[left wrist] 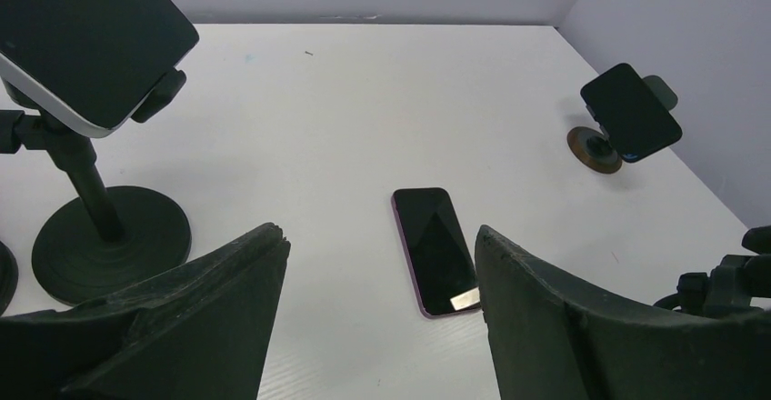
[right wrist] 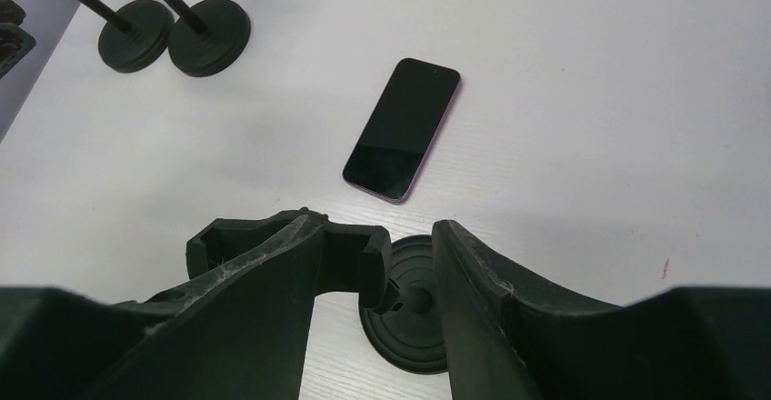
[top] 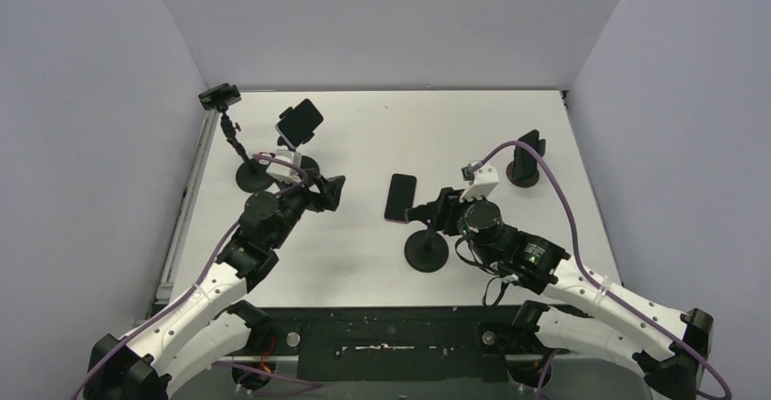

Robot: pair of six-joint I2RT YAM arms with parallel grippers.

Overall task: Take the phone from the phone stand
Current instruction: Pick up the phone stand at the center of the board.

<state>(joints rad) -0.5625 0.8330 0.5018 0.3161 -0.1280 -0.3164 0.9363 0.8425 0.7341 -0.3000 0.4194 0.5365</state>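
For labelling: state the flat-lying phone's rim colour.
Pinkish purple phone, clearest in the left wrist view.

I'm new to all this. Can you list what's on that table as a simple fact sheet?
Loose phone: purple-edged black phone, flat on white table
Clamped phones: far-left black phone; far-right black phone
Empty stands: far-left black pole stand; near black pole stand
Left gripper: open, empty
Right gripper: open around the near stand's head

Phone (top: pixel 400 197) on table (top: pixel 382 127) behind stand (top: pixel 426 251)
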